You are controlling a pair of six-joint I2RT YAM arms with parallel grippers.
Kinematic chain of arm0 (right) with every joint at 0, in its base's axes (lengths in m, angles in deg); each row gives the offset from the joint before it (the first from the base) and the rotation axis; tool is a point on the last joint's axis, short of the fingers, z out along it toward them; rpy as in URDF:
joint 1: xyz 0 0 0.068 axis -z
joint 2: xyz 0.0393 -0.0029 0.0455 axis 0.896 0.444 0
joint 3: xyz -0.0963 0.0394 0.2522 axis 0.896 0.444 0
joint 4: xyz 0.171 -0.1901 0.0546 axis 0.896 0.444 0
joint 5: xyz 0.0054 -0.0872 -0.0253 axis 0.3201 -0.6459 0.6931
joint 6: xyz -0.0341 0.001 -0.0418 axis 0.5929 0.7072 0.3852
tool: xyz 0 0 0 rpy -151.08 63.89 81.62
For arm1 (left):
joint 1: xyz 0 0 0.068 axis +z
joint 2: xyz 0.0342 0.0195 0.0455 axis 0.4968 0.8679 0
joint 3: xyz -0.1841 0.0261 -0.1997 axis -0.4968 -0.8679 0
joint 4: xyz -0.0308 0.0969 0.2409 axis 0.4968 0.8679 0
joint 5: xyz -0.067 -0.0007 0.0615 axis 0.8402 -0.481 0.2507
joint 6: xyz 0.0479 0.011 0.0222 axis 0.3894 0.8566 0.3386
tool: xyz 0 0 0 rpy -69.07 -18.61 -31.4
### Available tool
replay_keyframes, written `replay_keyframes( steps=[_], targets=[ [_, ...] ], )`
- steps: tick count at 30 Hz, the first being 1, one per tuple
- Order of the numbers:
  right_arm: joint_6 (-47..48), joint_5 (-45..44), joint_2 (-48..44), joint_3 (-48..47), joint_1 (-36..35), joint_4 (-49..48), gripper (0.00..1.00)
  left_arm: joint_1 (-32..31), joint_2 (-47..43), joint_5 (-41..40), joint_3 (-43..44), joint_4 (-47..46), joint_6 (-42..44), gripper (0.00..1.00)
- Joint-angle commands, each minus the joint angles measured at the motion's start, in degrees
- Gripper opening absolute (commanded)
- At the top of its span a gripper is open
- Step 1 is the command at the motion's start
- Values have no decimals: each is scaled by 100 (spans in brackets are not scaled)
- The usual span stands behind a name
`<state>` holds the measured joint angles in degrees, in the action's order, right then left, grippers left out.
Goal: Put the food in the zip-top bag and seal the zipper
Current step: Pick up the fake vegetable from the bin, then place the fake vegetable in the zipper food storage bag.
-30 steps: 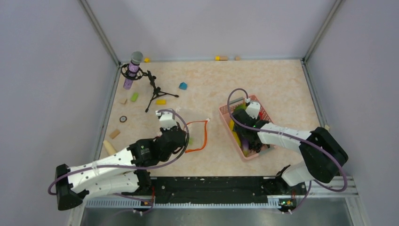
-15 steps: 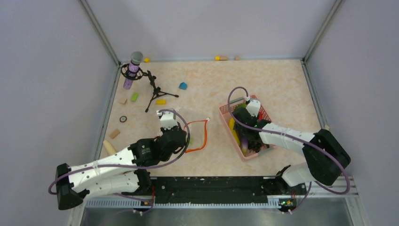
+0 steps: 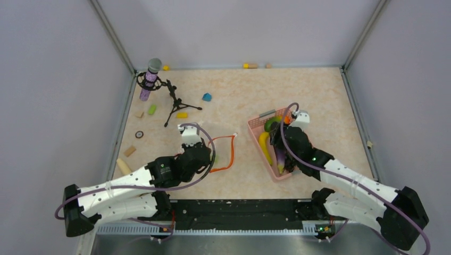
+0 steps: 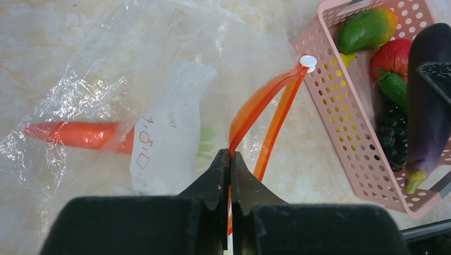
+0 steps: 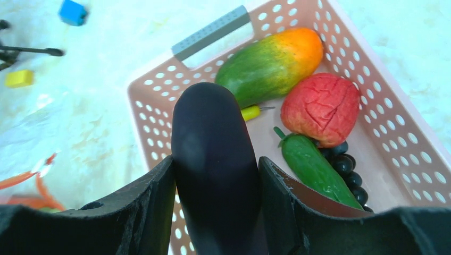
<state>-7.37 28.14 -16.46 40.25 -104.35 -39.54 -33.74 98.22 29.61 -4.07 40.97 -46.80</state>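
The clear zip-top bag (image 4: 133, 64) lies flat with an orange carrot (image 4: 80, 134) inside. My left gripper (image 4: 230, 155) is shut on one lip of the orange-red zipper (image 4: 266, 93), lifting it. The white slider tab (image 4: 307, 61) sits at the far end. In the top view the left gripper (image 3: 211, 158) is at the bag's (image 3: 213, 133) right edge. My right gripper (image 5: 215, 175) is shut on the dark purple eggplant (image 5: 213, 149) over the pink basket (image 5: 154, 106). A green-orange fruit (image 5: 271, 61), red tomato (image 5: 322, 106), green piece (image 5: 314, 167) and grapes (image 5: 345, 164) lie in the basket.
A yellow banana (image 3: 264, 144) lies in the basket (image 3: 254, 125). A grey handle is built into its far rim. A microphone on a tripod (image 3: 151, 79) stands back left. Blue (image 3: 207, 97), yellow (image 3: 182, 115) and green (image 3: 152, 109) blocks lie near it.
The right arm has swung its elbow out to the right, and its gripper has closed on the eggplant and shifted toward the basket's far side. The left arm has not moved.
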Motion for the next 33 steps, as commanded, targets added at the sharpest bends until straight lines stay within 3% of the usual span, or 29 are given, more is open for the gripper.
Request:
replay_keyframes(
  steps=[1,10,16,21,29,33],
  targets=[
    [475,632,-632,255,45,-855,16,11,67,15,221,-266,68,0],
    [1040,2090,-1395,732,45,-2050,16,16,25,83,210,-279,99,0],
    [1370,2195,-1400,643,41,-2299,16,14,-44,149,194,-296,108,0],
    [1052,2694,-1093,197,52,-1716,17,10,-55,187,185,-328,125,0],
    [177,5386,83,-171,33,-1401,20,15,-18,192,181,-356,134,0],
    [23,5859,866,-354,-161,-1461,19,11,17,272,189,-384,159,0]
  ],
)
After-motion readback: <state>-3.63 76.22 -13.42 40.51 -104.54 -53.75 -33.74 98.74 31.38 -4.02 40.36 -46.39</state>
